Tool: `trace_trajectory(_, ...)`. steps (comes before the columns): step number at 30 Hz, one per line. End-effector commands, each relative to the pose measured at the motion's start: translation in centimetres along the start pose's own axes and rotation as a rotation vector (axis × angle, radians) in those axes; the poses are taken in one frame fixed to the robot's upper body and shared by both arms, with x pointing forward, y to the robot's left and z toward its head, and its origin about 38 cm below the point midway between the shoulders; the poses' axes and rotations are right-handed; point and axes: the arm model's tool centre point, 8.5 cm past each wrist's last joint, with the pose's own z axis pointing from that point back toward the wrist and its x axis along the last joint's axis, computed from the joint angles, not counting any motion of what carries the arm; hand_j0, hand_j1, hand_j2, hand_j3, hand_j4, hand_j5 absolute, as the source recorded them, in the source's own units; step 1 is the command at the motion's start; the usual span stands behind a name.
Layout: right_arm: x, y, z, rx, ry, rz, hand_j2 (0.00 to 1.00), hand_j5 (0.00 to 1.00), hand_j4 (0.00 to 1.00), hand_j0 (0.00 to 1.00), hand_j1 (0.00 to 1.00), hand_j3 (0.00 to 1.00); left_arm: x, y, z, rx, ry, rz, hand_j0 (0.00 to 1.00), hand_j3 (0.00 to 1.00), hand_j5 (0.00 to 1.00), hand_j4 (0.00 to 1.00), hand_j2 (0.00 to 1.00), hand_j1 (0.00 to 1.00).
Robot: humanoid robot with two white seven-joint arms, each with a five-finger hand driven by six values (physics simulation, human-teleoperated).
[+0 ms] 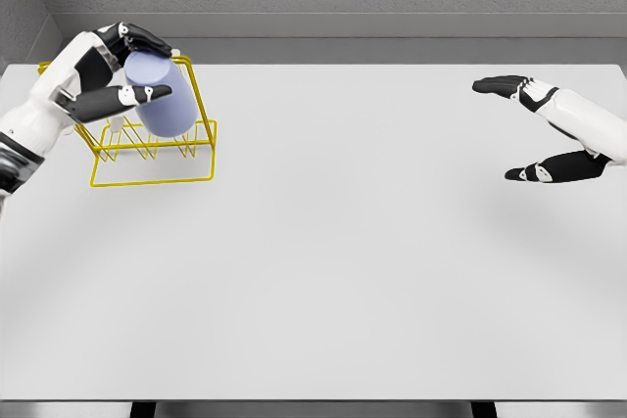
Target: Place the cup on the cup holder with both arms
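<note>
1. The left hand (118, 70) is wrapped around the cup (159, 95). Its fingers curl over the top and its thumb presses the side.
2. The cup is pale blue. It is up in the air at the far left, right over the yellow wire cup holder (157, 149) that sits on the white surface (343, 271).
3. The cup is tilted. Its long way runs from upper left down to lower right. I cannot tell which end is the open one.
4. The right hand (544, 129) is far away on the other side. Its fingers are spread wide and it holds nothing.
5. I think the robot is at the putting-down step. The cup is over the holder but not yet on it.
6. Next, the cup needs to be lined up with one of the wire pegs and lowered slowly. Then the fingers can let go. If it stays tilted wrong, it could slip off the wires.
</note>
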Motion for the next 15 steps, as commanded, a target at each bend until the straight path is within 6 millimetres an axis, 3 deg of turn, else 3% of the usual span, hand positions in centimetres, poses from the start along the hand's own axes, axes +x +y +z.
trace_trajectory(1,0.02,-0.08,0.01,-0.005,-0.001,-0.006,1.0,1.0,1.0,1.0,1.0,1.0,-0.08,0.04,-0.02,0.004,0.002,0.003,0.51,0.51,0.51,0.51,0.51,0.51)
trace_trajectory(15,0.02,-0.08,0.01,-0.005,-0.001,-0.006,1.0,1.0,1.0,1.0,1.0,1.0,-0.84,0.05,-0.17,0.016,0.013,0.014,0.52,0.52,0.52,0.52,0.52,0.52)
